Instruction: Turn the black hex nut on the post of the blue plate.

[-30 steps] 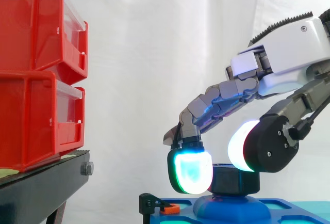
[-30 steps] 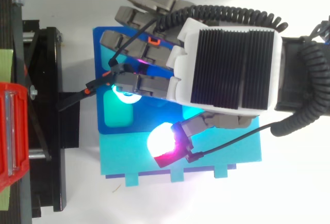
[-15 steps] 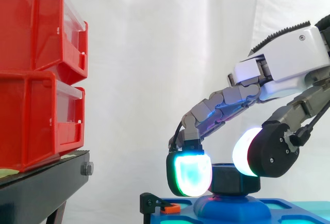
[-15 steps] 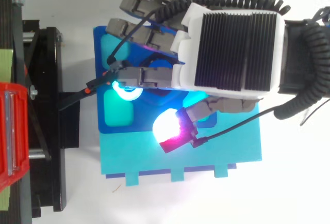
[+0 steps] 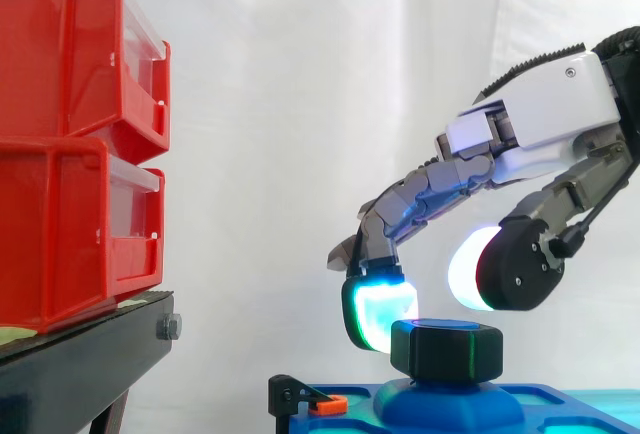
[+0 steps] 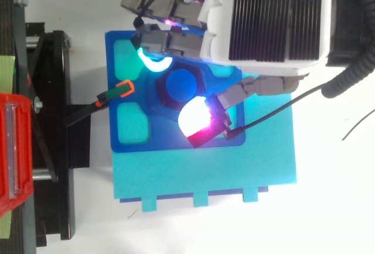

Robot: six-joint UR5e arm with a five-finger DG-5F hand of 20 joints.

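Fingers (image 5: pixel 381 312) and thumb spread either side of black hex nut (image 5: pixel 446 352), gripping nothing, hand (image 5: pixel 540 124) angled downward above blue plate (image 6: pixel 158 140).

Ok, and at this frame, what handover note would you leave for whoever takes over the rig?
Hand: open over the black hex nut, not gripping it. The thumb pad is above the nut's top. One fingertip pad hangs beside the nut's edge, on the side toward the red bins; contact unclear.
Things: the nut sits on the post of the blue plate.
Done: how far the nut has turned cannot be read.
Left: probably lower, pinch the nut's sides and turn it.
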